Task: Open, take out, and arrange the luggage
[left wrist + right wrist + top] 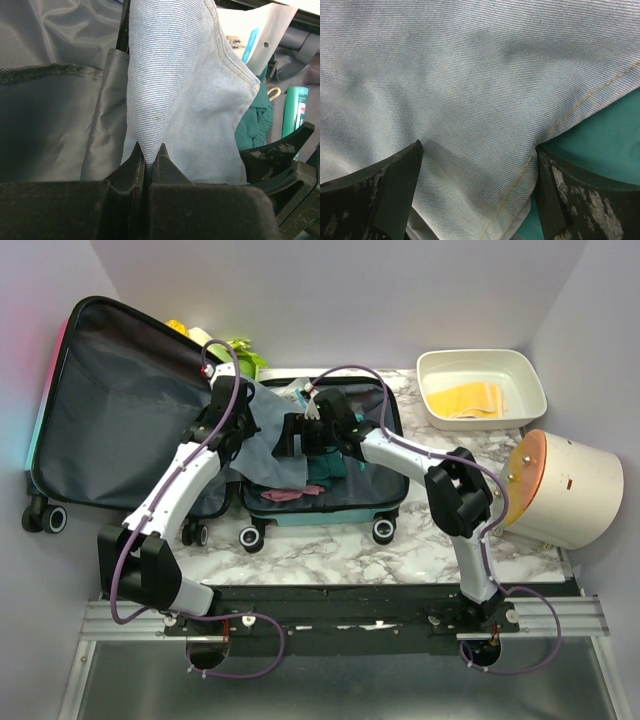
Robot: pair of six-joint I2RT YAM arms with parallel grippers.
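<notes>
Hiding luggage [110,410] contents: denim [185,100] in left gripper [148,157]

Top view: lit evenly from above, faint shadows on the table [330,550], pink-teal shell at the left edge of the open suitcase lid. Left wrist view: dim at left, blurred on the left gripper [148,162]. Right wrist view: sharp on the denim cloth [470,75], soft on the right gripper [479,150].

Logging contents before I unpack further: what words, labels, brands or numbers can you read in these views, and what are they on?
No text here is legible.
White packet in the luggage: blue print, too blurred to read.
Teal bottle: label marks, too small to read.
Denim cloth: stitching only, no print.
Top view: no readable text on anything.
</notes>
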